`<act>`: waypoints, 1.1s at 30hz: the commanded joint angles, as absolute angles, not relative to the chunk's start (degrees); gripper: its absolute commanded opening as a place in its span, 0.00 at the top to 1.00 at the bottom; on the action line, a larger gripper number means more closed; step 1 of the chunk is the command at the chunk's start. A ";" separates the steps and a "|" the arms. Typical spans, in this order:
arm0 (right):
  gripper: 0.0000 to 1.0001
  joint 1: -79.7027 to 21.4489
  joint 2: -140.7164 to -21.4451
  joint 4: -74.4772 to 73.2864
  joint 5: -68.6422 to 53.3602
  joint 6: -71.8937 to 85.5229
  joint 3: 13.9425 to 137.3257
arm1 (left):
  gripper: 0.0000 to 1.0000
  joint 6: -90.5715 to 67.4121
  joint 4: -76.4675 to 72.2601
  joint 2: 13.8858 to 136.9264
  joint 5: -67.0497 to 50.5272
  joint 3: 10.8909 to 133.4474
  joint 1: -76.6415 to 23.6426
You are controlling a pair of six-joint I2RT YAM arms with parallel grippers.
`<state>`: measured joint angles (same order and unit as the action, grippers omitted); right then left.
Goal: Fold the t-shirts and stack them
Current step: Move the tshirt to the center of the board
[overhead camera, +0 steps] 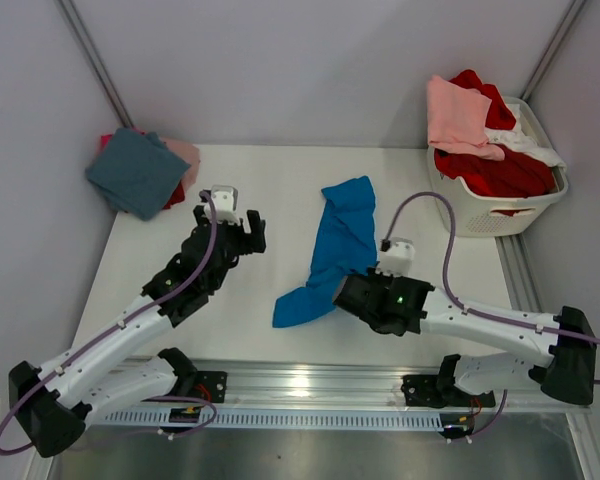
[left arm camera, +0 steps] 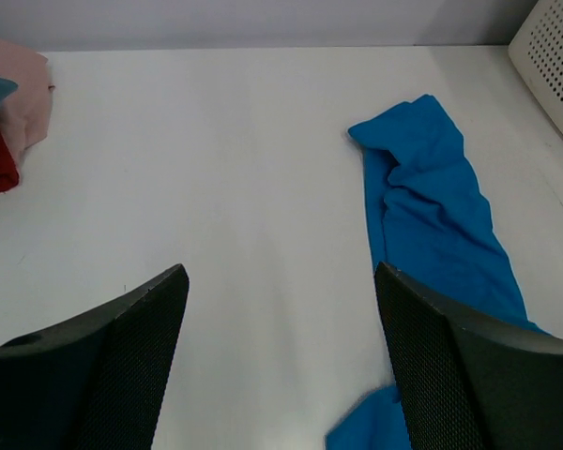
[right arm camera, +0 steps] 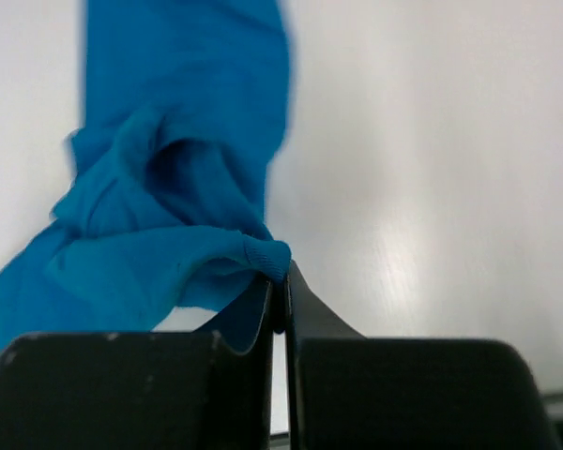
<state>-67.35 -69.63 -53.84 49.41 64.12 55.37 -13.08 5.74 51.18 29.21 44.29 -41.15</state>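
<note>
At least seven t-shirts show: one bright blue tee (overhead camera: 342,240) at the middle of the table (overhead camera: 280,180), three piled at its far left corner, namely a teal tee (overhead camera: 135,172), a pale pink tee (overhead camera: 186,154) and a red tee (overhead camera: 174,197), and three colours in the one white basket (overhead camera: 500,215) at the far right corner. Those are a pink shirt (overhead camera: 458,118), red cloth (overhead camera: 500,172) and a white shirt (overhead camera: 536,149); whether the red is one tee or several cannot be told.
</note>
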 commanded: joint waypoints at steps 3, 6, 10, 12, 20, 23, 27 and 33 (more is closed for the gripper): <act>1.00 -66.71 -68.73 -87.10 62.49 106.33 53.53 | 0.16 -16.08 4.66 55.98 23.65 48.07 -41.48; 1.00 -66.71 -70.13 -87.10 63.89 110.03 53.00 | 0.16 -15.91 4.40 60.01 18.66 49.48 -41.48; 1.00 -66.71 -73.21 -87.19 69.42 109.96 55.72 | 0.17 -17.40 5.18 64.94 15.56 51.76 -41.48; 1.00 -66.01 -74.35 -87.10 74.15 108.20 57.30 | 0.22 -17.58 5.71 65.39 14.33 52.38 -41.48; 1.00 -47.83 -88.56 -19.64 49.75 26.43 67.39 | 0.23 -21.79 1.67 41.80 29.47 43.69 -41.40; 1.00 -46.84 -97.77 -10.83 27.36 12.97 85.02 | 0.16 -24.34 2.98 35.27 40.65 41.14 -41.31; 1.00 -48.42 -120.92 -30.54 1.38 5.82 137.95 | 0.01 -28.55 9.21 32.87 49.01 40.52 -41.22; 1.00 -51.51 -102.70 -5.89 -18.36 3.16 131.50 | 0.01 -36.21 19.16 31.38 54.05 40.52 -41.13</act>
<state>-50.54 -119.79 -20.71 -1.50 9.91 131.35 -30.72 13.23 31.99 47.99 40.88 -41.12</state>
